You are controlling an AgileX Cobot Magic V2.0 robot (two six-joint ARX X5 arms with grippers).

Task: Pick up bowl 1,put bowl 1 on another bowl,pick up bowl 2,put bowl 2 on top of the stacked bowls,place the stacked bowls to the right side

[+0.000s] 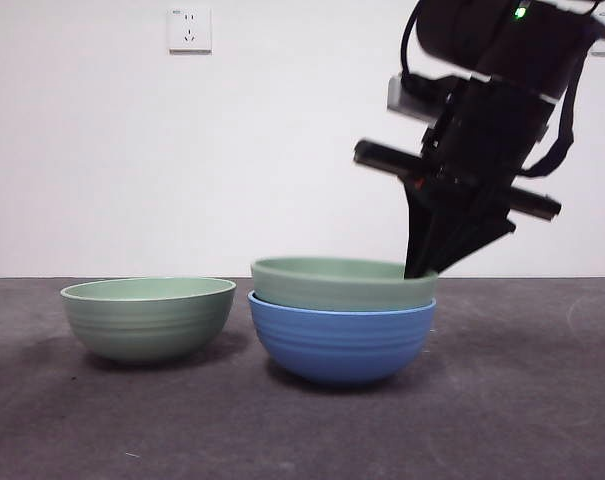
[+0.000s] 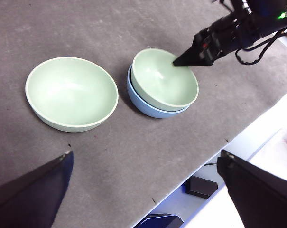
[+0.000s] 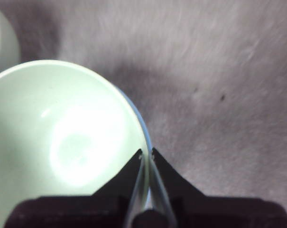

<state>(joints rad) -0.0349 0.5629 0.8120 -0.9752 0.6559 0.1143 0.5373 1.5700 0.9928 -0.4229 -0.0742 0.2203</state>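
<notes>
Bowl 1 [image 1: 332, 285], the duller green one, sits nested in the blue bowl [image 1: 342, 345] near the table's middle. My right gripper [image 1: 419, 268] comes down from the upper right and is shut on bowl 1's right rim. The right wrist view shows its jaws pinching that rim [image 3: 146, 153], with bowl 1 [image 3: 62, 142] filling the left half of the frame. Bowl 2 [image 1: 147, 320], paler mint green, stands alone on the table to the left of the stack. In the left wrist view, bowl 2 [image 2: 69, 92] and bowl 1 [image 2: 162, 80] lie side by side. High above the table, my left gripper [image 2: 145, 156] is open and holds nothing.
The table [image 1: 522, 400] has a dark grey cover. Its edge [image 2: 219, 142] runs close to the blue bowl [image 2: 143, 104] in the left wrist view, with floor beyond. A wall socket [image 1: 189, 30] sits on the white wall behind.
</notes>
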